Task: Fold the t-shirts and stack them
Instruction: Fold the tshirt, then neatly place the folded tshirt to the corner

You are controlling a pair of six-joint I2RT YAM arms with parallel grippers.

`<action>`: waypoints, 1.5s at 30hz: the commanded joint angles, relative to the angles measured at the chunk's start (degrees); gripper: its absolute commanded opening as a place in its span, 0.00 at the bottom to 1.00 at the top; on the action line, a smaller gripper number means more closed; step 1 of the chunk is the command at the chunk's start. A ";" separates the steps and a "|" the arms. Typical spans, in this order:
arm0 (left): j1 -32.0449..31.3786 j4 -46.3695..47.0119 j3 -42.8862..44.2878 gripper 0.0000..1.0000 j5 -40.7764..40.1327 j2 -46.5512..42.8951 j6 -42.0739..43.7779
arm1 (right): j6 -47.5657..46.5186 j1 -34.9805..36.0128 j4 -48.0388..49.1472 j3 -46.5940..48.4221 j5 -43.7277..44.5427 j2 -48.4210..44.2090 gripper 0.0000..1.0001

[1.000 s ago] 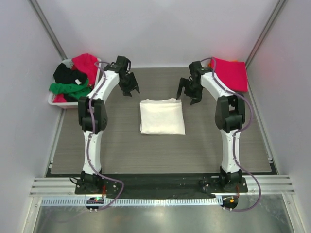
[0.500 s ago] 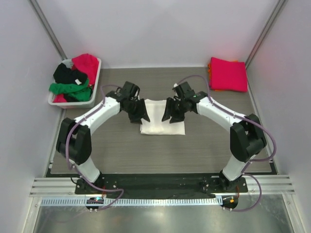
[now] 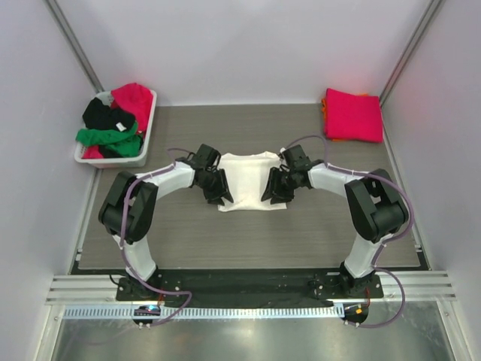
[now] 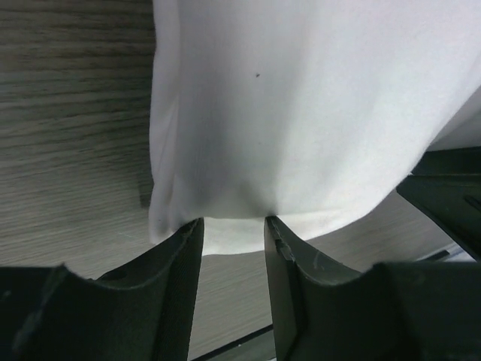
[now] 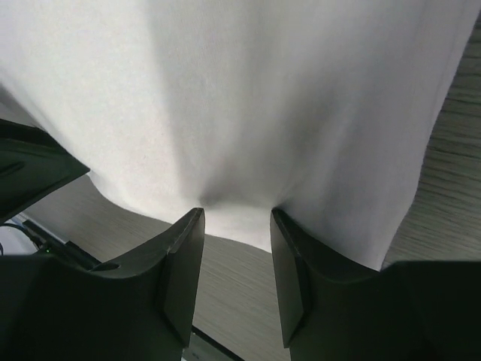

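Top view: the folded cream-white cloth t-shirt lies at the centre of the grey wood-grain table.

The left gripper is part open over its near-left part, with the fingertips apart.

The right gripper is part open over the near-right part the same way.

A folded magenta-pink t-shirt sits at 2 o'clock.

A white slotted plastic basket holding crumpled green, black and red t-shirts sits at 10 o'clock.

Robot lab test cell, not a home or shop: left arm and right arm are bolted to a black base plate at the near edge of a grey wood-grain table. Plain white panel walls held by bare metal posts box the table in. Aluminium rails and a slotted cable duct run along the front, with loose cabling at the arm bases.
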 commanded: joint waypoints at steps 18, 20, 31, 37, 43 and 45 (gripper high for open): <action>0.39 -28.42 15.77 0.46 -40.93 -7.67 14.32 | -7.04 -1.46 -19.54 3.19 10.09 -15.53 1.00; 0.31 -29.21 16.30 0.47 -39.17 -10.73 14.32 | -8.01 -2.42 -20.09 6.35 11.58 -16.41 1.00; 0.22 -30.45 4.97 0.47 -34.42 -28.67 13.62 | -15.65 -12.71 -12.36 14.44 2.64 -2.54 0.89; 0.22 -30.63 -0.04 0.46 -34.86 -35.35 12.30 | -16.71 -14.03 -5.50 18.57 -2.21 6.86 0.85; 0.22 -29.58 -2.94 0.46 -36.00 -39.75 12.12 | -16.63 -14.73 -3.57 23.67 -2.21 15.57 0.84; 0.31 -28.70 -4.70 0.46 -36.53 -41.86 12.04 | -16.10 -14.74 -1.82 24.46 -3.08 18.64 0.82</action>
